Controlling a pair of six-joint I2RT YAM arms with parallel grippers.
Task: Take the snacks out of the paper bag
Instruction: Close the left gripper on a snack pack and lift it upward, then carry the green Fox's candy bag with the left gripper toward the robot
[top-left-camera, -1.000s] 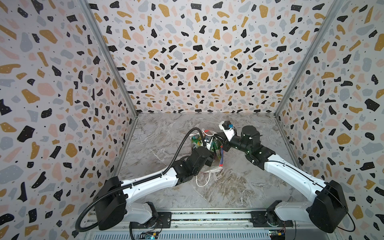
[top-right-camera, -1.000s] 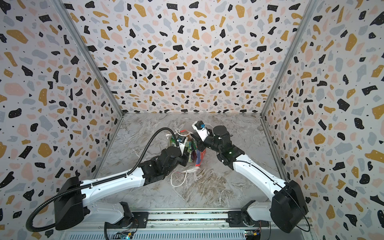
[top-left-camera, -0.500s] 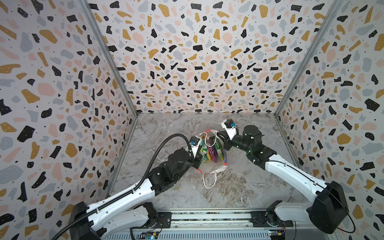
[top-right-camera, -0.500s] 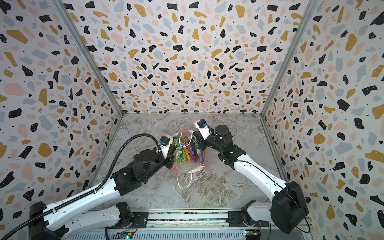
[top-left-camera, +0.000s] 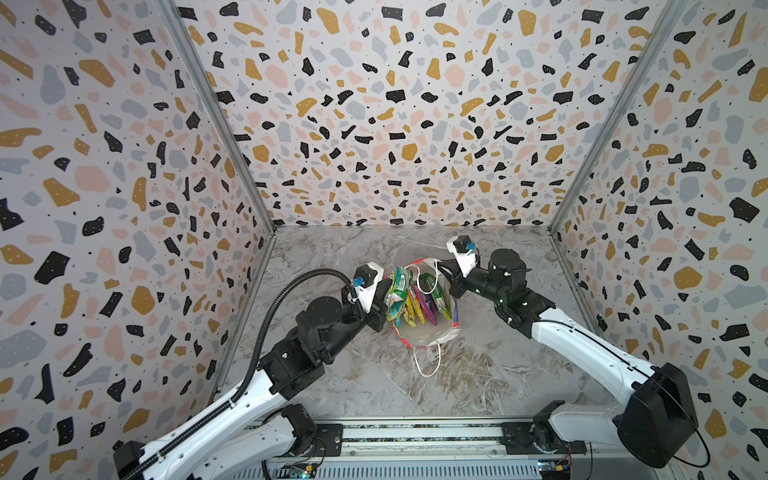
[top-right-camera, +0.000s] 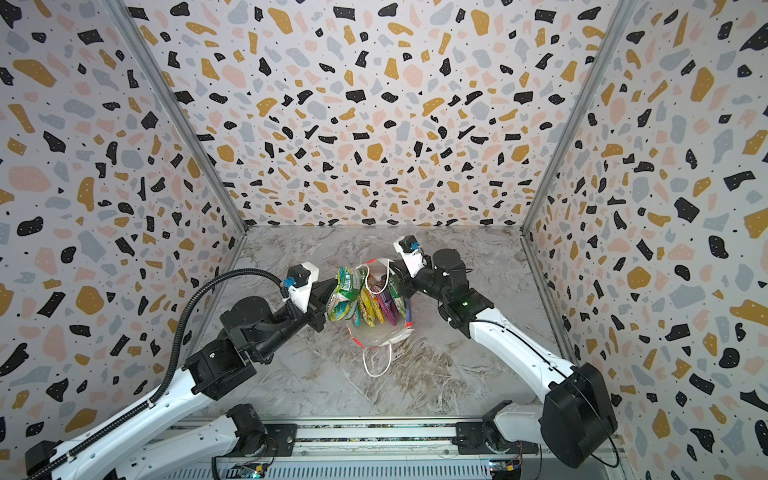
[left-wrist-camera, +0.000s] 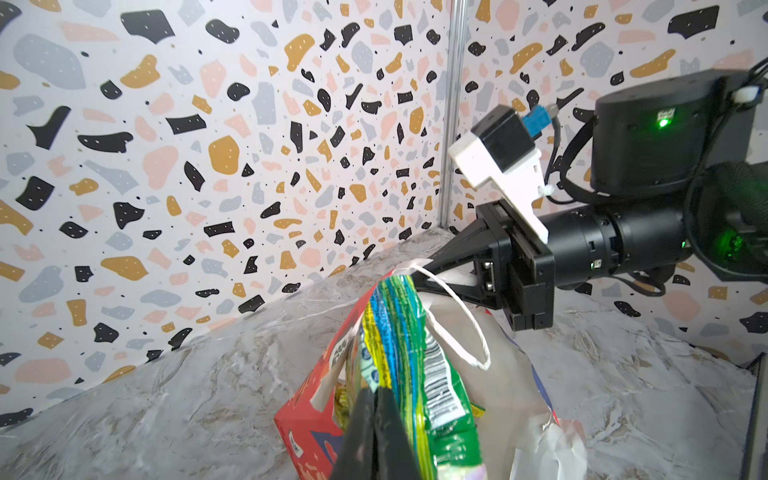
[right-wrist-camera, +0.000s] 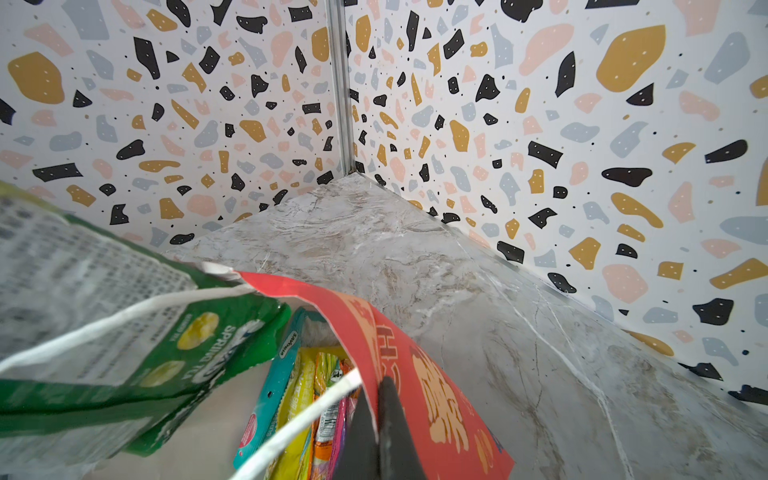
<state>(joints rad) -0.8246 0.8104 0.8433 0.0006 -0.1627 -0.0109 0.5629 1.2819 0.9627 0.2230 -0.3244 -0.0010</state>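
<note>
The small red paper gift bag (top-left-camera: 428, 337) sits on the marbled bench (top-left-camera: 478, 374) with all visible glossy flat snack packets (top-left-camera: 417, 309) but one inside. The left fingers (left-wrist-camera: 358, 436) seemingly clamp a green-yellow packet (top-left-camera: 398, 286) above the bag's rim, and the right fingers (right-wrist-camera: 395, 428) pinch the opposite rim.

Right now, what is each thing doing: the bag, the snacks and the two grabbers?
left gripper, shut on the green-yellow packet.
right gripper, shut on the rim of the paper bag.
paper bag, open, mouth up.
green-yellow packet, lifted out, above the bag's rim.
other snacks, on edge inside the bag.
cord handle, hanging outside the bag.
</note>
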